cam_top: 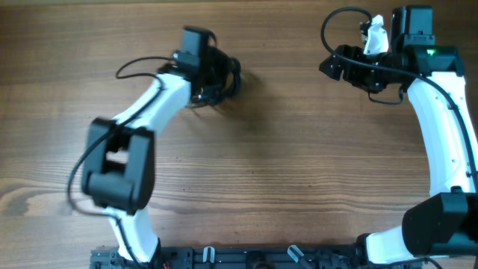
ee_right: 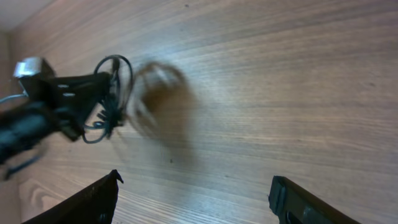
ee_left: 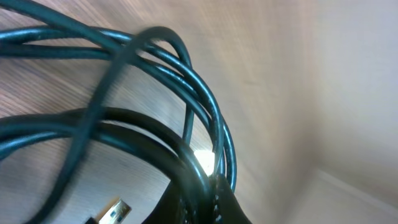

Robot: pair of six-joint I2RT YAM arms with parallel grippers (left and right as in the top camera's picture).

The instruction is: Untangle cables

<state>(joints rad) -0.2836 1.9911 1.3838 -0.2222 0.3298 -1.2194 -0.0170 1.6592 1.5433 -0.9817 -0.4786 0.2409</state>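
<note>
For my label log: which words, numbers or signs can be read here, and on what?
None can be read in any view. The cables, the metal plug and the table show no print; the green light on the right arm is no sign.

Two white-and-black robot arms, the left arm (cam_top: 160,97) and the right arm (cam_top: 441,127), are reaching over one wooden table (cam_top: 299,164). One tangled bundle of cables (cam_top: 220,78) is showing at the left arm's tip. At least four black strands (ee_left: 199,93) are crossing in the left wrist view, though their exact number is unclear. One gold-coloured USB plug (ee_left: 115,211) is showing. Two fingers (ee_right: 93,199) are framing the right gripper (ee_right: 196,199).
</note>
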